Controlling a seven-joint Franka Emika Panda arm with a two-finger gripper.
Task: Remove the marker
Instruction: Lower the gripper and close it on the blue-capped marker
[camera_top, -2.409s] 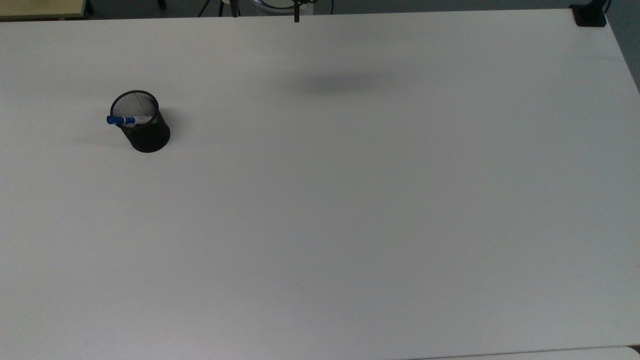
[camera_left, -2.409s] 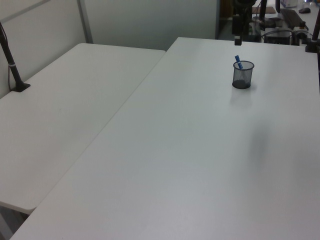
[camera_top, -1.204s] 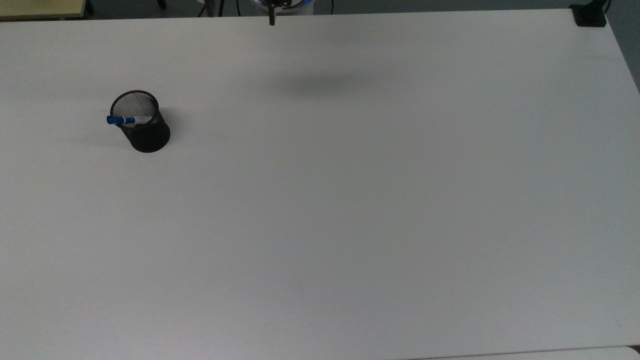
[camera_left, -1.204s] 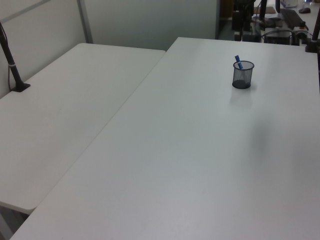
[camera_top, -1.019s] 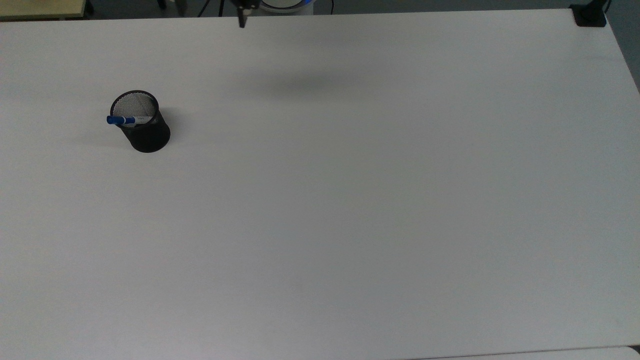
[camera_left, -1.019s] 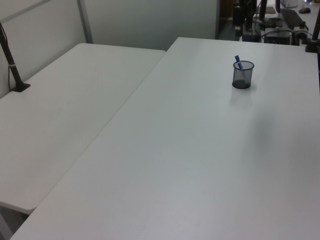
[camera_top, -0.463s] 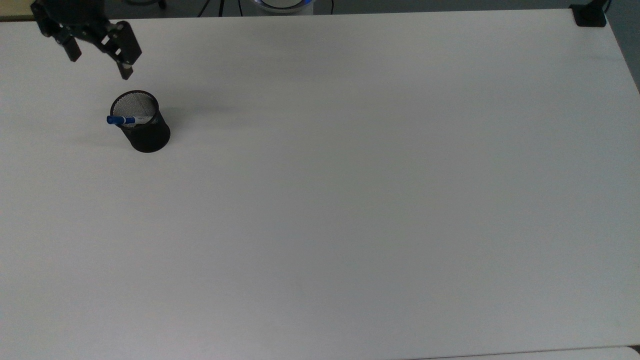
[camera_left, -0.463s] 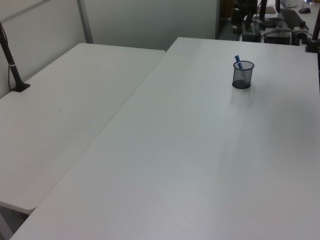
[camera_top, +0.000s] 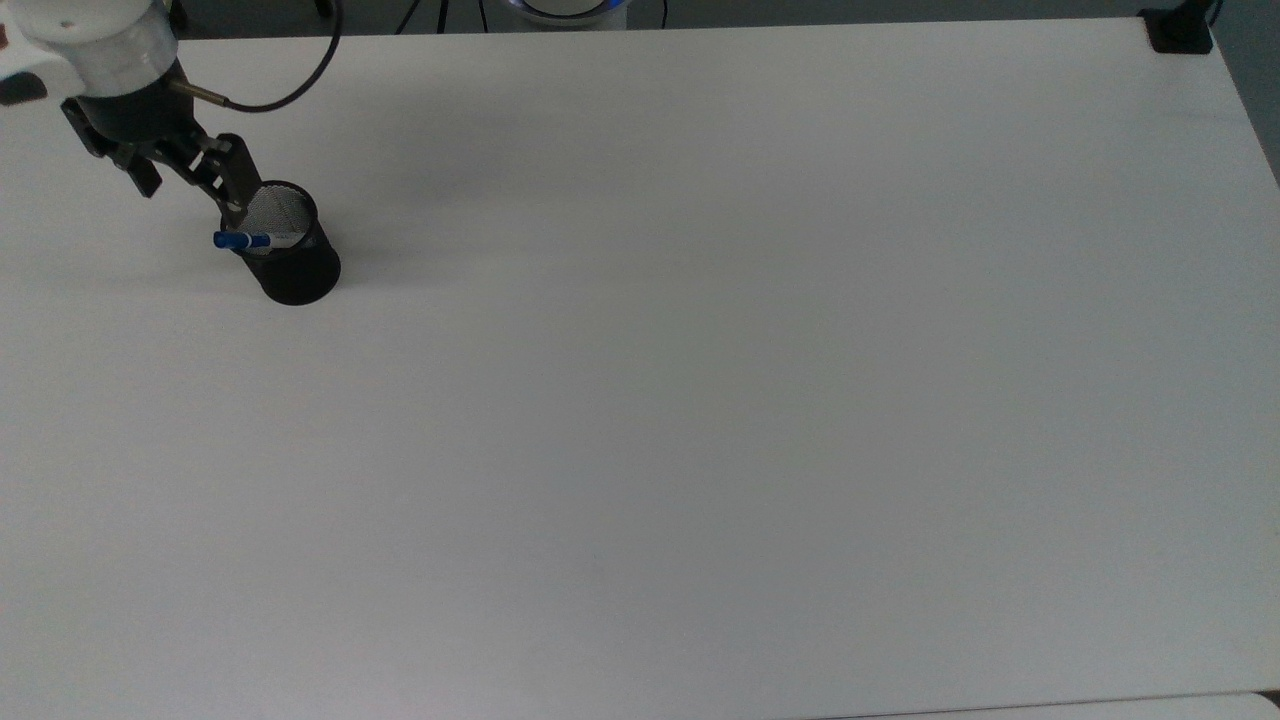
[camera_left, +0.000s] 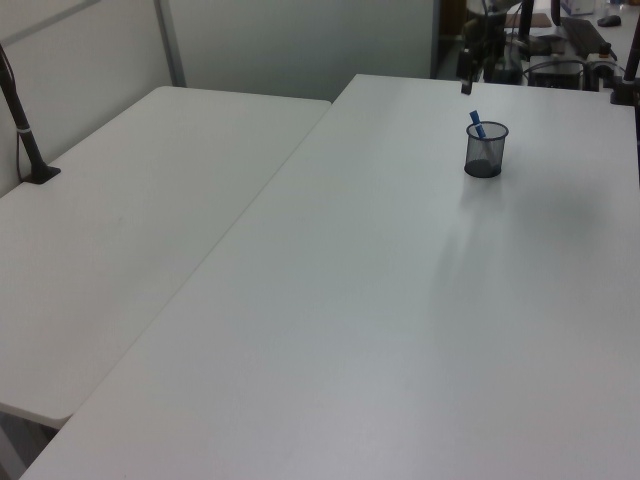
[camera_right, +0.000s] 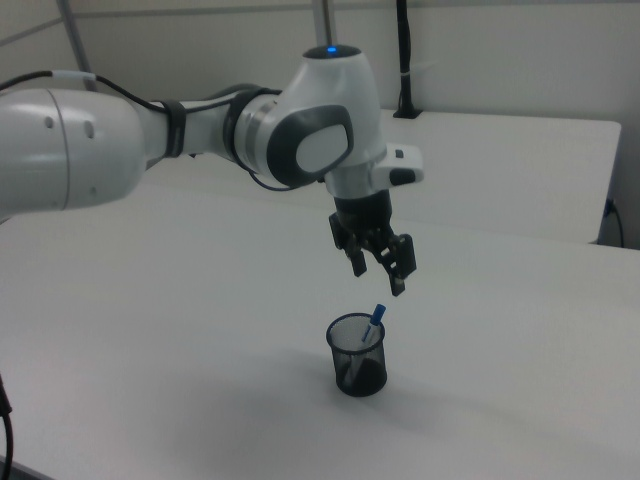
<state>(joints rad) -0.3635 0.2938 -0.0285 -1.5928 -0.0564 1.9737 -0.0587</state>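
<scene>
Arm reaching down, gripper (camera_right: 378, 275) fingers parted

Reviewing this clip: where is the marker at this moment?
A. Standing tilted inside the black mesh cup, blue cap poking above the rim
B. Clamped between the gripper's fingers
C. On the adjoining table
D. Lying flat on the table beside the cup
A: the marker leans inside the black mesh cup, its blue cap above the rim, while the open gripper hangs above it, apart from it.

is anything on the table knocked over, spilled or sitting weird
Nothing stands out. The black mesh cup stands upright on the white table, and the marker leans inside it with its blue cap poking above the rim. The hand hangs open above the cup, touching neither.
</scene>
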